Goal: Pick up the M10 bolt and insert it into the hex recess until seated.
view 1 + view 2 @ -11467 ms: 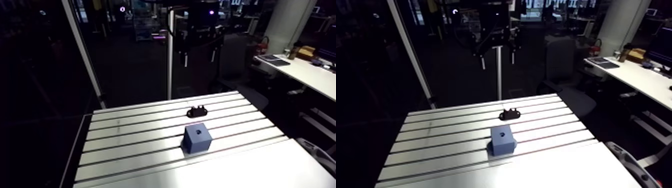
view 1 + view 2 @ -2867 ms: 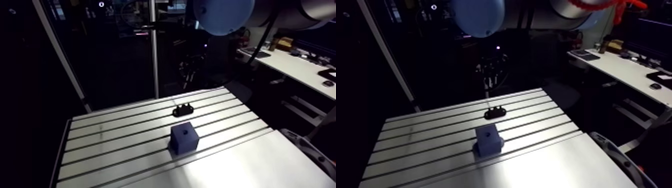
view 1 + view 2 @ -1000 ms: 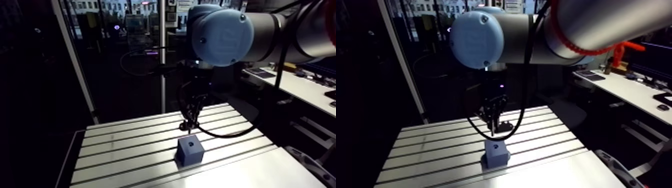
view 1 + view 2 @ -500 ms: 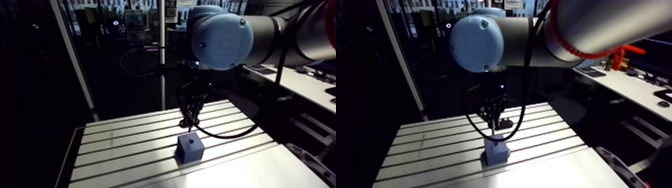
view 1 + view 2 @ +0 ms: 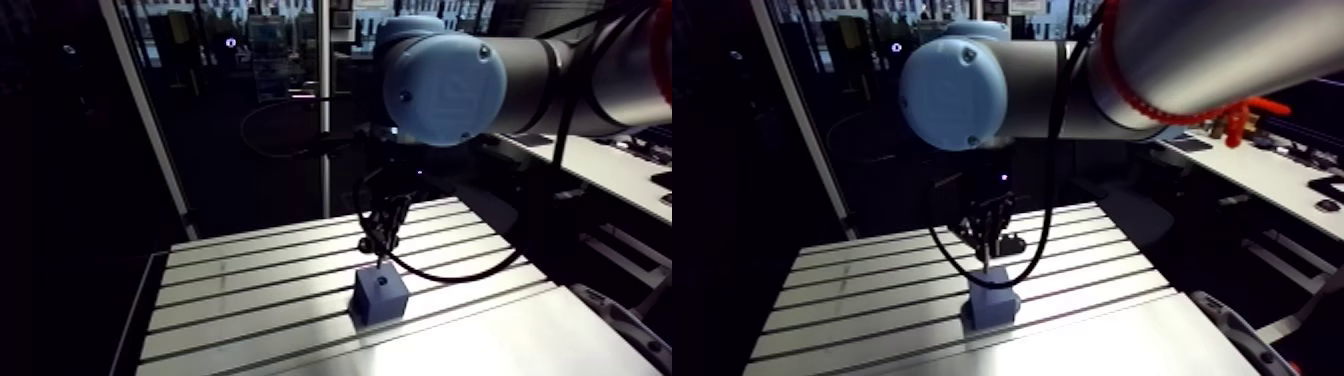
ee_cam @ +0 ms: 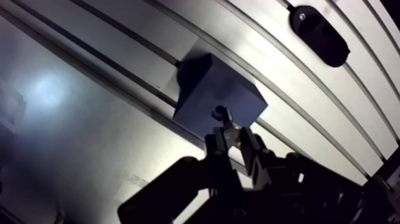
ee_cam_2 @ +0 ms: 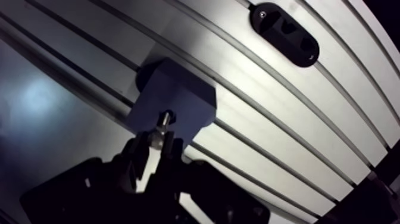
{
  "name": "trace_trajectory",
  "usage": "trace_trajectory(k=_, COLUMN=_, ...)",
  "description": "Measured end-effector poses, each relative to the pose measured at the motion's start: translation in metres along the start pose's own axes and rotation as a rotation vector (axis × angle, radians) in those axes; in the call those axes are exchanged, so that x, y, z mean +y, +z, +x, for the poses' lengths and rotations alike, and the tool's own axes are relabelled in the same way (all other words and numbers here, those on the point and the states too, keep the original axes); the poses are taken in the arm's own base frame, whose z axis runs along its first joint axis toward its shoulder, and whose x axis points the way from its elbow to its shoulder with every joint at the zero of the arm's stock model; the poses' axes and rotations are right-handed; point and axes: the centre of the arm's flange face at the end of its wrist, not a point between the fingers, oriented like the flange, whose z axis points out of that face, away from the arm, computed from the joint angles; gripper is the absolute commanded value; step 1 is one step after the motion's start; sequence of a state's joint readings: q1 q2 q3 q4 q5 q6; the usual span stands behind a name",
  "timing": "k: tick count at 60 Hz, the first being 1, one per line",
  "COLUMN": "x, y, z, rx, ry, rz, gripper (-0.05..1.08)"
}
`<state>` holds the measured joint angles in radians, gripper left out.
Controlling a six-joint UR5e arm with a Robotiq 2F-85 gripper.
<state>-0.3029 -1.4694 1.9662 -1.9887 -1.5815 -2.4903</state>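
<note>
The jaws are closed on the M10 bolt (image 7: 159,128), which juts out ahead of the gripper (image 7: 155,142). Its tip is at or just over the dark hex recess (image 7: 170,113) in the top face of the blue block (image 7: 178,89); I cannot tell whether it has entered. In the arm view the block sits just below the frame's centre on the slotted table (image 5: 250,290), with the gripper directly above it. A black holder (image 7: 284,34) lies beyond the block, apart from it. Pickup looks done and insertion is in hand. The next move calls for a straight, aligned push down until the bolt seats, then release.
</note>
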Motion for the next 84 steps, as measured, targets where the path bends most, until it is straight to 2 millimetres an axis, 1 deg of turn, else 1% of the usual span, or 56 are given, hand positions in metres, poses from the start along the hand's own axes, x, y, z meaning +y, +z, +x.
trace_trajectory(k=45, x=0.000, y=0.007, z=-0.002, rx=-0.008, ry=-0.008, rz=0.012, gripper=1.07)
trace_trajectory(k=84, x=0.009, y=0.015, z=-0.006, rx=-0.014, ry=0.007, rz=0.026, gripper=1.07)
